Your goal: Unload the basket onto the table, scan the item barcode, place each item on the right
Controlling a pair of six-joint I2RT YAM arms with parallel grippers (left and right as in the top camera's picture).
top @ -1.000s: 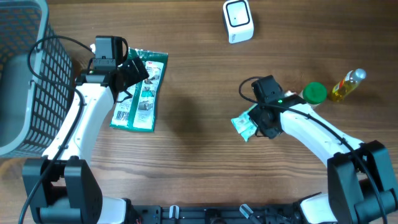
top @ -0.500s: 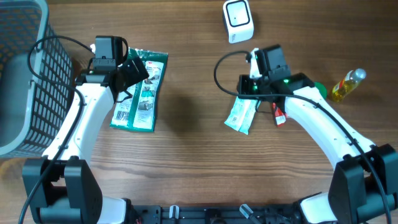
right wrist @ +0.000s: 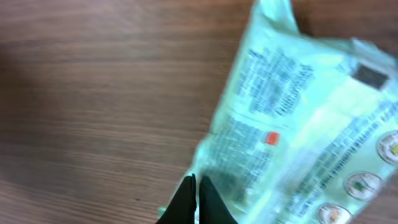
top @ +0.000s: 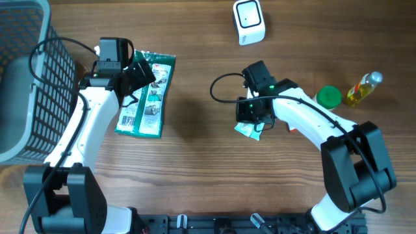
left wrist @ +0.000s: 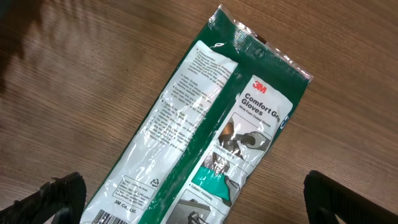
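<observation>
Right end effector (right wrist: 194, 198) clenched at edge of pale green packet (right wrist: 298, 118), below scanner (top: 249, 21). Left end effector (left wrist: 199, 196) released, over glove pack (left wrist: 211, 137), left of scanner.

1 gloves pack (top: 148, 104), 1 pale green packet (top: 250, 130), 1 white scanner (top: 248, 21), 1 wire basket (top: 26, 78), 1 green lid (top: 329, 97), 1 yellow bottle (top: 361, 89).

Inventory, non-task articles:
- Grey wire basket (top: 26, 78): sitting at the left edge of the tabletop (top: 195, 182).
- Green gloves pack (top: 156, 107) (left wrist: 205, 130): lying flat near the basket, print facing up.
- Green round lid (top: 329, 97) and yellow-filled bottle (top: 363, 88): resting near each other at the right.
- Small red thing (top: 292, 129), possibly a sachet: showing only a sliver.
</observation>
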